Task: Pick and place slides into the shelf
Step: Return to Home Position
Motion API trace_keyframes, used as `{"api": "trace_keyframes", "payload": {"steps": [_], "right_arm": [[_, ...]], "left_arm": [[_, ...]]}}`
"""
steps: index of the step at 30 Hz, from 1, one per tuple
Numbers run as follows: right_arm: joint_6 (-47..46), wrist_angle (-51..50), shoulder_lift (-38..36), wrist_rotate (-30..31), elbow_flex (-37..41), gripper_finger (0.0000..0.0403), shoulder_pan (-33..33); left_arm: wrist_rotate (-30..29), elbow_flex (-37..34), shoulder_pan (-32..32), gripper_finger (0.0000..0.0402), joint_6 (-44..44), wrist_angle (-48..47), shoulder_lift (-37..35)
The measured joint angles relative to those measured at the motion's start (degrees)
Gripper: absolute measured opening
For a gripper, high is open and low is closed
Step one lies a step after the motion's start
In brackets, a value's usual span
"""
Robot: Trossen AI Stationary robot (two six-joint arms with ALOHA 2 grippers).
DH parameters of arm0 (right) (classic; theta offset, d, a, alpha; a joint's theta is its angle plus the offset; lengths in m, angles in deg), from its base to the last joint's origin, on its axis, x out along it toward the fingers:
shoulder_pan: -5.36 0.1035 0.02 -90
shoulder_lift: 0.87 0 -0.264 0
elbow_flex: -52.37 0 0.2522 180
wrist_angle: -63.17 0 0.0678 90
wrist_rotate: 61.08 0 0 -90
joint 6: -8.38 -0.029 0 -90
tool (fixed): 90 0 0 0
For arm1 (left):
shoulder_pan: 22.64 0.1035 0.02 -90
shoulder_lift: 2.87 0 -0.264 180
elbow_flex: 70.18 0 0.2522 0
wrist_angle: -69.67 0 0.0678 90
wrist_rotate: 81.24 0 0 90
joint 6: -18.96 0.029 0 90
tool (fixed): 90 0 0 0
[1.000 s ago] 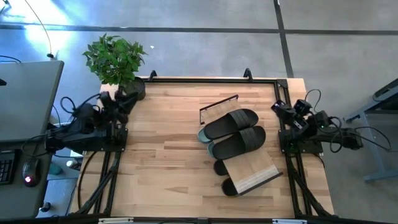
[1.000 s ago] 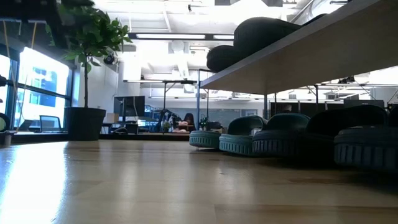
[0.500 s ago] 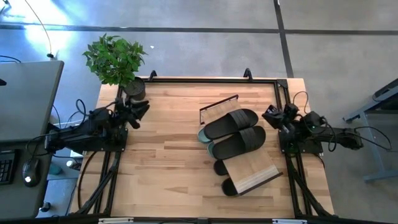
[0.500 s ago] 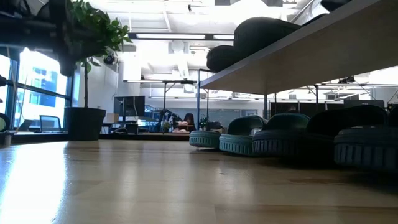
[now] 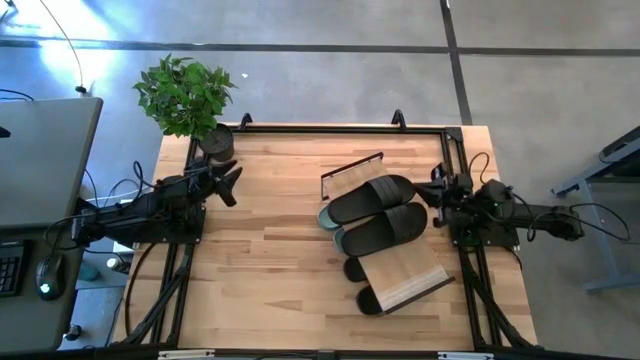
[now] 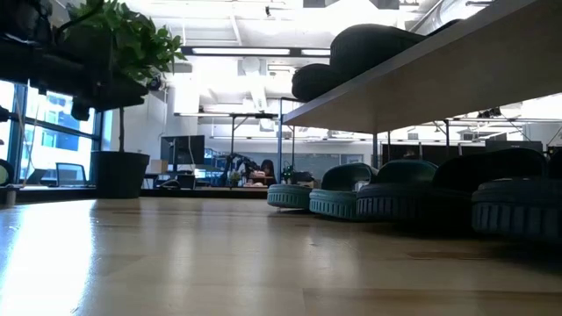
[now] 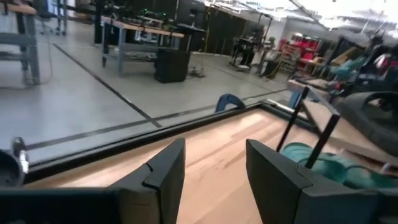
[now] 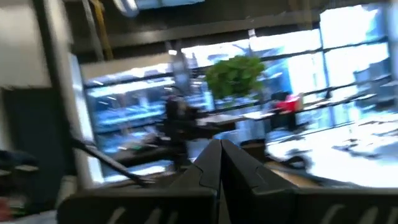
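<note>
The shelf (image 5: 405, 270) stands right of the table's middle, its sloping wood plank also seen from below in the low view (image 6: 421, 79). Two black slides (image 5: 372, 198) (image 5: 385, 228) lie on the plank. Sage-green slides (image 5: 326, 218) (image 6: 351, 200) and two more black ones (image 5: 354, 268) rest on the table under it. My left gripper (image 5: 228, 180) (image 7: 214, 168) is open, left of the shelf near the plant pot. My right gripper (image 5: 437, 190) (image 8: 219, 155) is shut, close to the shelf's right side.
A potted plant (image 5: 185, 95) stands at the table's far left corner, its pot (image 5: 215, 140) just behind my left gripper. Bare wood (image 5: 270, 240) stretches between my left gripper and the shelf. A black rail (image 5: 340, 127) runs along the far edge.
My left gripper has moved down and slightly toward the table's right, still near the plant pot. My right gripper has moved toward the table's left and slightly nearer, closing on the shelf's right side. The slides and shelf have stayed put.
</note>
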Motion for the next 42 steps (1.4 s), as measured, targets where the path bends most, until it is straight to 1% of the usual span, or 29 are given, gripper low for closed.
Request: {"api": "trace_keyframes", "payload": {"steps": [2, 6, 8, 10, 16, 42], "right_arm": [[4.13, -0.72, 0.00, 3.54, 0.00, 0.0000, 0.00], [11.18, -2.65, 0.00, 11.62, 0.00, 0.0000, 0.00], [11.80, -3.86, 0.00, 14.16, 0.02, 0.0000, 0.00], [11.07, -5.00, 0.00, 15.31, 0.02, 0.0000, 0.00], [9.83, -7.06, 0.00, 15.69, 0.02, 0.0000, 0.00], [9.81, -7.10, 0.00, 15.69, 0.04, 0.0000, 0.00]], "left_arm": [[-0.44, 0.13, 0.00, 0.0154, 1.36, -0.06, 0.02], [-0.42, 0.15, 0.00, 0.0154, 1.40, -0.17, 0.02], [-0.25, 0.15, 0.00, 0.0154, 1.28, -0.30, 0.02], [-0.11, 0.15, 0.00, 0.0154, 1.24, -0.30, 0.01], [0.06, 0.17, 0.00, 0.0154, 1.11, -0.30, 0.01], [0.19, 0.22, 0.00, 0.0154, 0.96, -0.31, 0.00]]}}
